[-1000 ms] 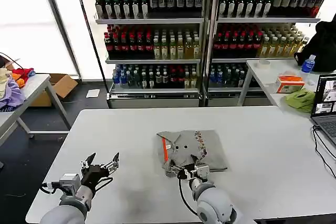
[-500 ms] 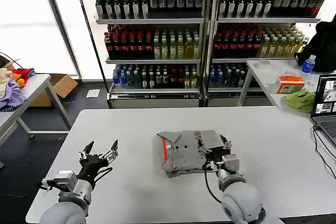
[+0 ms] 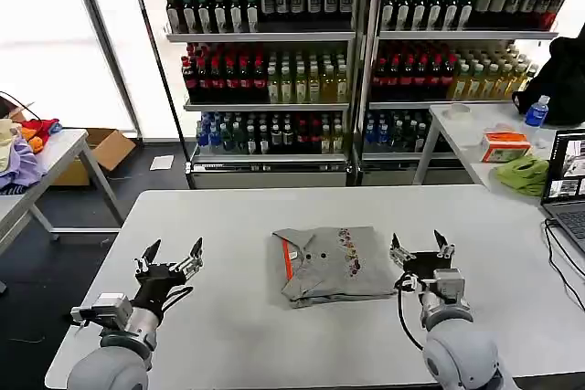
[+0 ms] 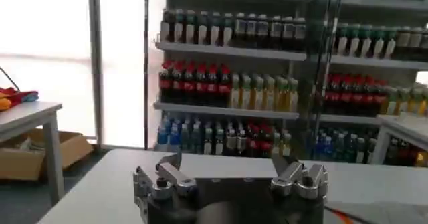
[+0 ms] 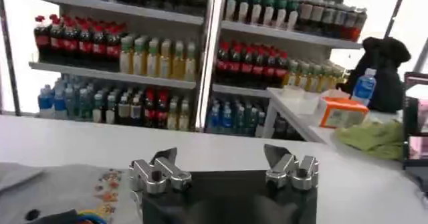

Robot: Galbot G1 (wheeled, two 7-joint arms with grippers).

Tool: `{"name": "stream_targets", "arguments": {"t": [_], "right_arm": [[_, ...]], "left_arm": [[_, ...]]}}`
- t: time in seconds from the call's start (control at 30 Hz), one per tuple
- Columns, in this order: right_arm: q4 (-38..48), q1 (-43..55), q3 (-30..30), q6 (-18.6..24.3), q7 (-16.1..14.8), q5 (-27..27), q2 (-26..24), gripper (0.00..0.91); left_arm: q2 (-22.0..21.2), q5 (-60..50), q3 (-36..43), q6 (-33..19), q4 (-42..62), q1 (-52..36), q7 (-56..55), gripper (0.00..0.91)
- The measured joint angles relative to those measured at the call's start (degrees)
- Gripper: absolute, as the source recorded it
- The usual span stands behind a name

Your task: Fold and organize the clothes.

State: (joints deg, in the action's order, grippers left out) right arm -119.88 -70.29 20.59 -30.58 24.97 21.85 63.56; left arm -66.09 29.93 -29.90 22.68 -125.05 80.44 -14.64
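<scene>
Shirt [image 3: 334, 265], folded, lies mid-counter [image 3: 228, 216], its orange-red collar toward the robot's left. Right hand [image 3: 420, 251] hovers just beside its right edge, fingers spread wide, gripping nothing. Left hand [image 3: 169, 257] hangs well apart over bare counter, likewise open and empty.

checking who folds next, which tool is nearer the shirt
Right. The right tool hovers open just beside the shirt, off its right edge. The left tool is open too, well off to the shirt's left.
</scene>
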Motion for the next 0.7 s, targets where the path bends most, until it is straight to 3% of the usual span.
{"name": "stream_targets", "arguments": {"t": [0.7], "right_arm": [[-0.5, -1.8, 3.5, 0.4, -0.1, -0.5, -0.2, 0.907]], "left_arm": [[-0.3, -2.2, -0.4, 1.1, 0.9, -0.7, 1.7, 0.907]]}}
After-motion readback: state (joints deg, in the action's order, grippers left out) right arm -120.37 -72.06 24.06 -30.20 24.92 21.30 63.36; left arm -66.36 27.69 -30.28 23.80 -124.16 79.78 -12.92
